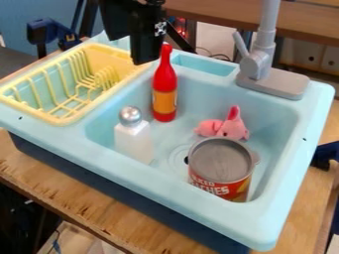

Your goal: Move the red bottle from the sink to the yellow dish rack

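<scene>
Red bottle (165,84) stands in the sink (281,203), near the end effector (140,54).

So the black arm (132,9) comes in at the top edge, a bit left of center. Its black claw (138,53) just kinda hangs there, pointing pretty much straight down, with a little black-and-white patterned patch on the right-hand side of the picture's dark shape.

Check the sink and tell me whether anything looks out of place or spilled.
The pink plush toy looks out of place, lying behind the can in the sink among containers. The red bottle, white bottle and can stand upright; I see no spill.
</scene>
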